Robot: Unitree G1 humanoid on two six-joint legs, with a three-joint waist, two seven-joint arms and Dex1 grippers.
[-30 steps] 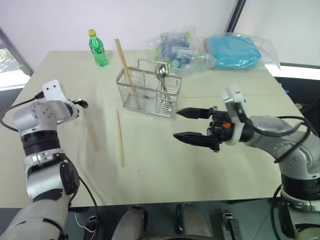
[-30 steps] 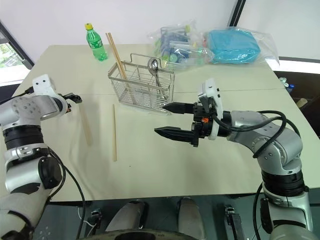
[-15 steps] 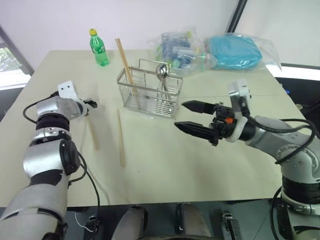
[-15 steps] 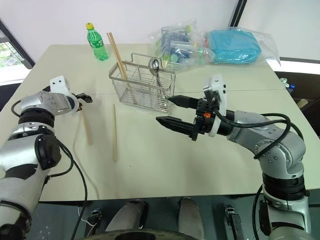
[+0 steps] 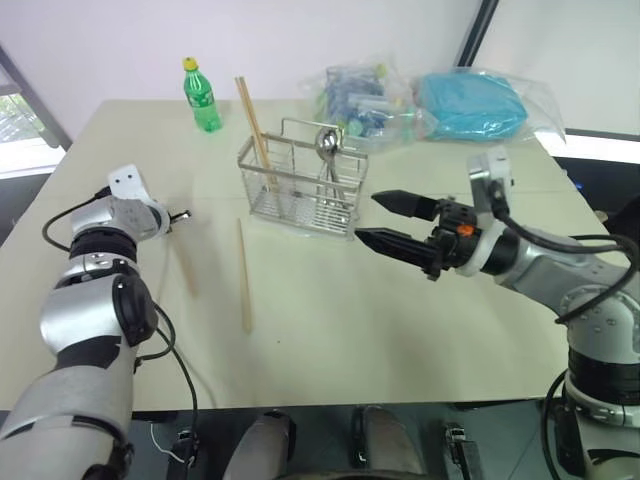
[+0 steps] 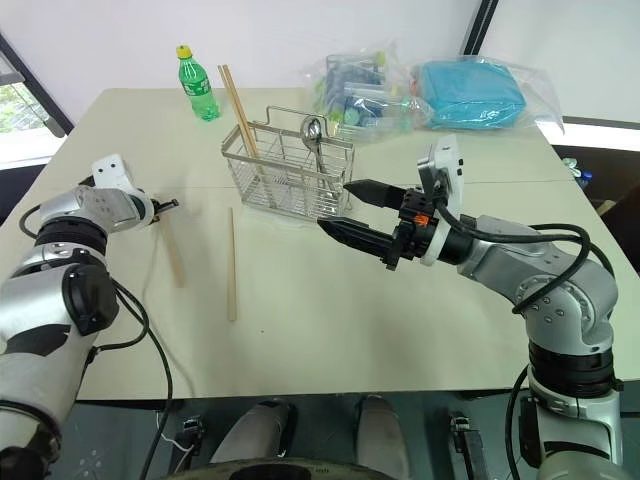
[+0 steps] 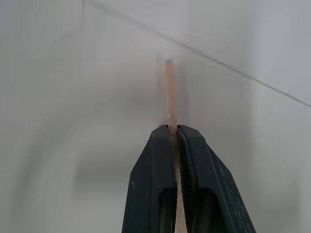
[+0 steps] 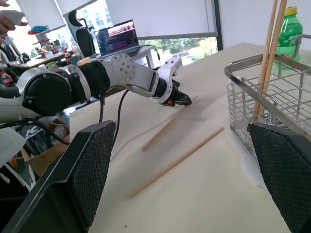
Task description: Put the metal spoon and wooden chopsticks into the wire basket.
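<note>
The left gripper (image 6: 172, 204) is pinched shut on the far end of one wooden chopstick (image 6: 174, 258), which slants across the table (image 6: 330, 320) from those fingers back toward the robot; the left wrist view shows the stick squeezed between the two black fingers (image 7: 153, 189), its tip poking out past them. A second loose chopstick (image 6: 231, 264) lies flat just beside the first, a little nearer the middle of the table and apart from it. The right gripper (image 6: 345, 208) hangs above the table with its fingers spread wide and nothing between them, pointing toward the near right corner of the wire basket (image 6: 288, 172). In the basket, two more chopsticks (image 6: 238, 96) stand tilted in the left end, leaning up and out over the rim, and the metal spoon (image 6: 314, 133) stands bowl-up toward the right end. Behind the basket to the left stands a green bottle (image 6: 196, 84) with a yellow cap. At the far right of the table sit clear plastic bags (image 6: 420, 93), one holding something blue.
</note>
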